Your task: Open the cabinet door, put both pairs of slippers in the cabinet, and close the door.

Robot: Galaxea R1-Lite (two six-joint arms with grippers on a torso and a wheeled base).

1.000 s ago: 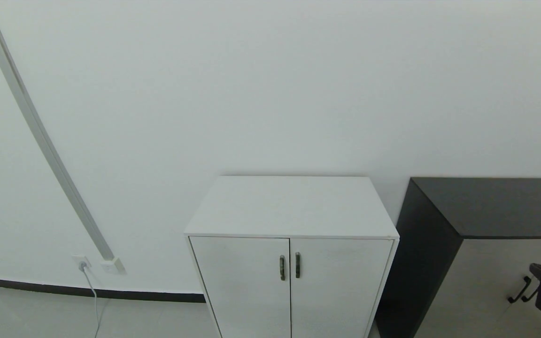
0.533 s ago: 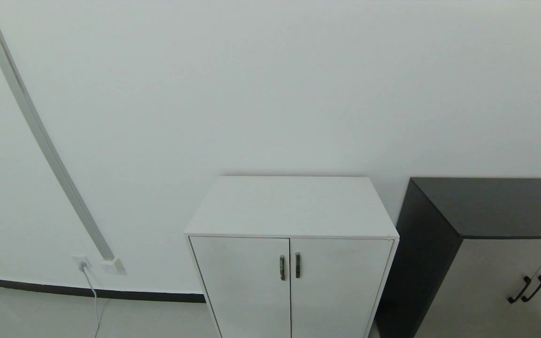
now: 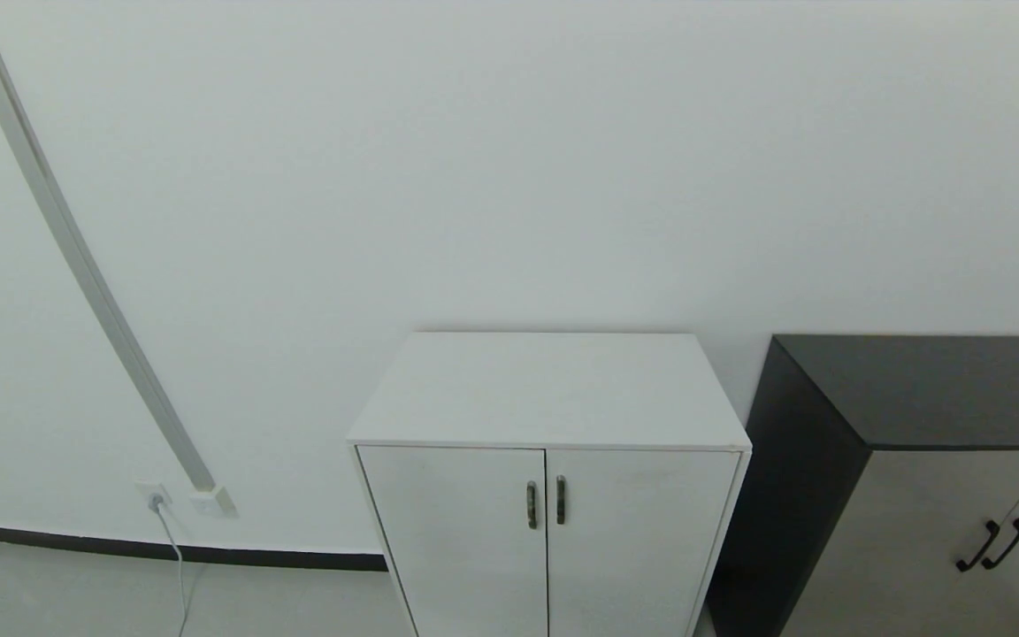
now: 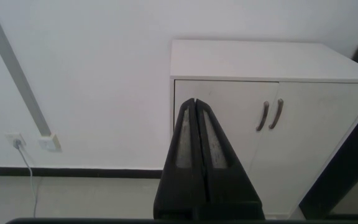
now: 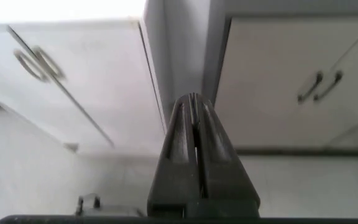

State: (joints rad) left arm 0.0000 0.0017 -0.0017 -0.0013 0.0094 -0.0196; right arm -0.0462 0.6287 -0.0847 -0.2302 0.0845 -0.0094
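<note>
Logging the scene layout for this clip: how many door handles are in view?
4. Two on the white cabinet, flanking its centre seam: left handle, right handle. Two black handles sit together on the dark cabinet beside it. Others may be out of frame.

The left gripper (image 4: pixel 195 101) was matte black, long and tapering, with pale grey strips down its faces; the right gripper (image 5: pixel 194 97) looked alike

right hand (image 5: pixel 195 99): fingers together | white cabinet (image 5: pixel 98 74): doors closed
</note>
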